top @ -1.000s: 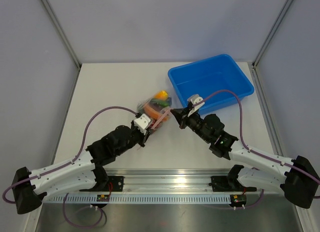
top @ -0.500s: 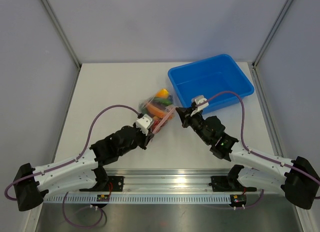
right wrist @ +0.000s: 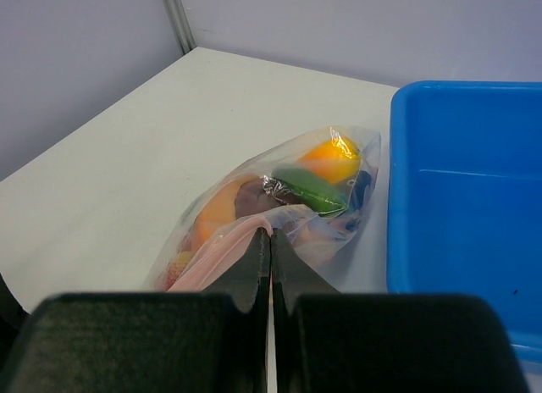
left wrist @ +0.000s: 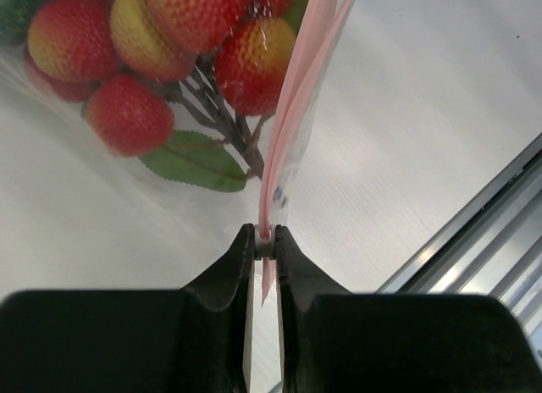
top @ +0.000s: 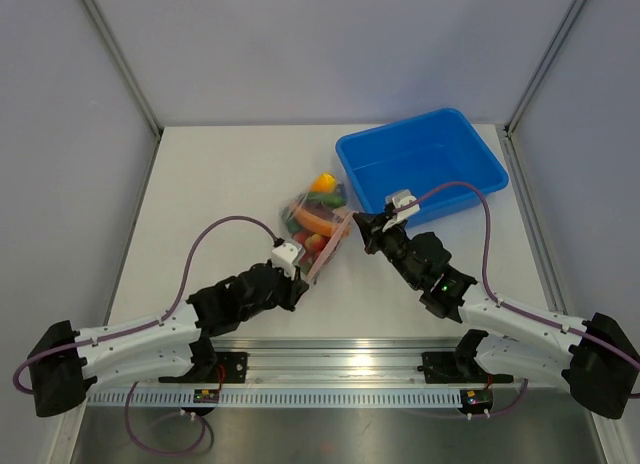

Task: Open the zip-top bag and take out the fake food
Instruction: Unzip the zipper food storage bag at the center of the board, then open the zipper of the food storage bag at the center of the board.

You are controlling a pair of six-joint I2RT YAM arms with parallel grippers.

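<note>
Zip-top bag (top: 316, 222) pinched at both ends of its pink zip strip (left wrist: 286, 147). From left wrist only: left gripper (left wrist: 265, 242) clamped on the strip's end, jaws nearly together with thin film between, red-yellow berries of fake food (left wrist: 161, 46) just beyond. From right wrist only: right gripper (right wrist: 271, 240) closed tight on bag edge, orange and green pieces further in, blue bin (right wrist: 461, 198) beside. From top only: bag lying between both grippers on white table (top: 210, 184).
</note>
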